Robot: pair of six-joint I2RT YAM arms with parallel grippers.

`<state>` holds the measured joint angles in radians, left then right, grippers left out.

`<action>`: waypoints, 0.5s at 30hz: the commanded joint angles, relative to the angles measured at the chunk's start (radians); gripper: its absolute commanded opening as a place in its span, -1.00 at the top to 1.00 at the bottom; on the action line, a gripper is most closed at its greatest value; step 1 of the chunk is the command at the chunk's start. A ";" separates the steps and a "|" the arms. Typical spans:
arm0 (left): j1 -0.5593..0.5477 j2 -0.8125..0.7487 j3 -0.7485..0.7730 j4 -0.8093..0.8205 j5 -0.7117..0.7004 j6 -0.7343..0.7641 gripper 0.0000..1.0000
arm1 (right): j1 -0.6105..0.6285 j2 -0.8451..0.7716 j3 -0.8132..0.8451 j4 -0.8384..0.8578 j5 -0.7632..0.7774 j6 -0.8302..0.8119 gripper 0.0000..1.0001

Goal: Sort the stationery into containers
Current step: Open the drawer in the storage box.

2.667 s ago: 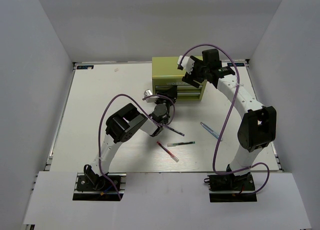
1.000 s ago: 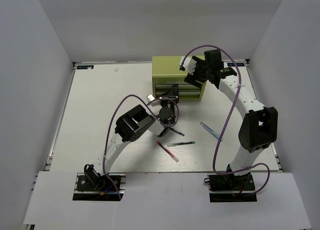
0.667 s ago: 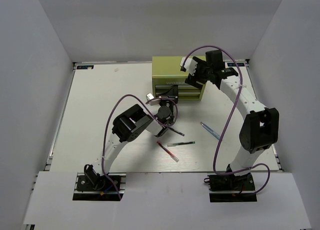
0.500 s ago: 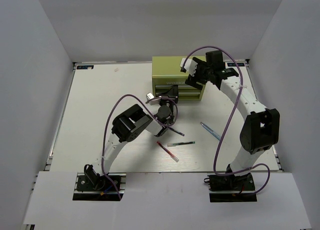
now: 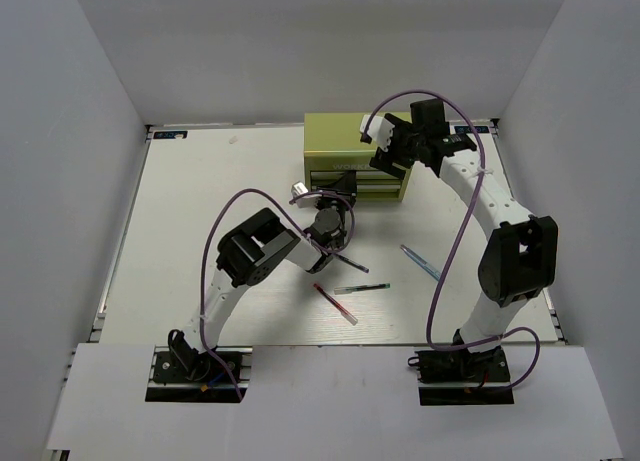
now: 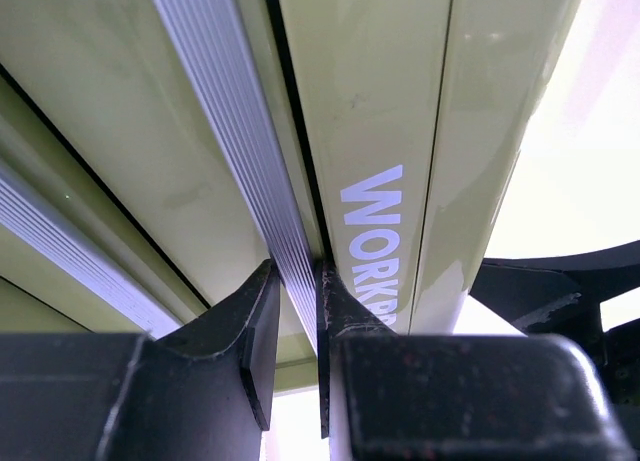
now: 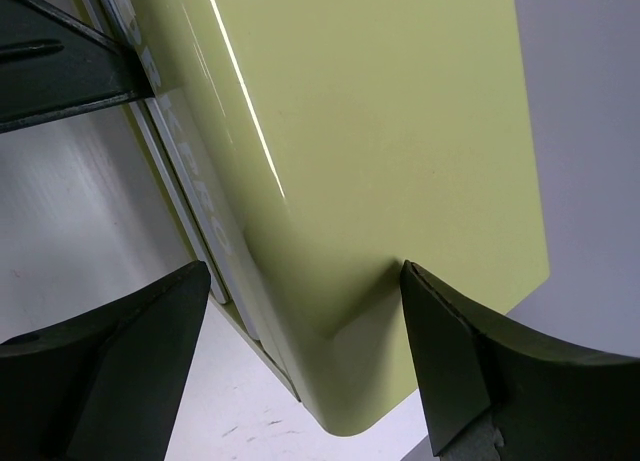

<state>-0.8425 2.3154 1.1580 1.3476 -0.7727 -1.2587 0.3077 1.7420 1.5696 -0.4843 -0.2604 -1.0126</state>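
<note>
Olive cabinet (image 5: 335,139) at twelve o'clock on the table (image 5: 200,201), left gripper (image 6: 295,281) pinched narrow on its ribbed drawer handle (image 6: 230,131), right gripper (image 7: 303,271) spread wide around the cabinet's two o'clock corner, dark pen (image 5: 350,263), red pen (image 5: 335,304), green pen (image 5: 362,288), blue pen (image 5: 421,262) loose towards five o'clock.

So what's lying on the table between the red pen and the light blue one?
The green pen, seen in the top view, lies between the red pen and the light blue pen.

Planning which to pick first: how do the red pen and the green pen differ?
The red pen lies diagonally; the green pen lies almost straight left-right. Red lies farther from the cabinet than green. Both lie loose on the table, close together, ungripped.
</note>
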 commanded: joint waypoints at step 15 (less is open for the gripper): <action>-0.007 -0.108 -0.052 0.461 -0.089 0.073 1.00 | -0.004 0.059 0.010 -0.137 0.056 0.082 -0.63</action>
<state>-0.8463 2.2959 1.1439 1.3258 -0.7654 -1.2385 0.3099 1.7515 1.5864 -0.4946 -0.2440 -0.9848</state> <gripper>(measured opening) 0.277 0.819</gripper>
